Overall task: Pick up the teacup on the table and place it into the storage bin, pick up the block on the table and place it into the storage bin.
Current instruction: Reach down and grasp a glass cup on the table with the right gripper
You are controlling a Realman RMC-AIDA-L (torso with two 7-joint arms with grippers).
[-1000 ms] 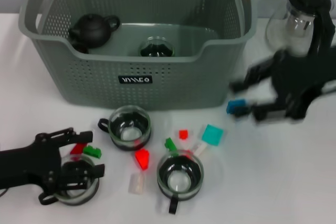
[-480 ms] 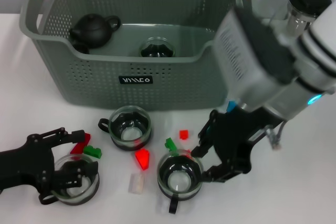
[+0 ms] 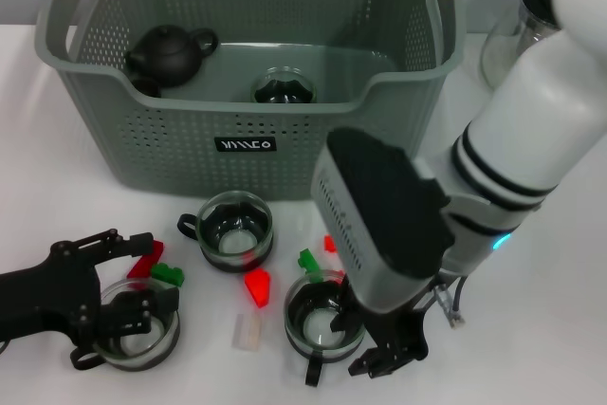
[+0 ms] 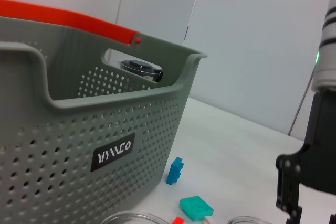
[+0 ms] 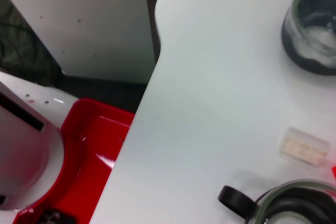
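A large grey perforated plastic storage bin is topped with orange handles and marked by a black label with white letters. Inside it, a matte black teapot is seen. Red, green and apparently teal plastic blocks are scattered over the white table.

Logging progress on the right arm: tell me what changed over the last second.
The right gripper swung from beside the glass pitcher across the table, down to the near teacup; its arm now hides the teal block. The left gripper stayed at the left teacup. The storage bin is unmoved.
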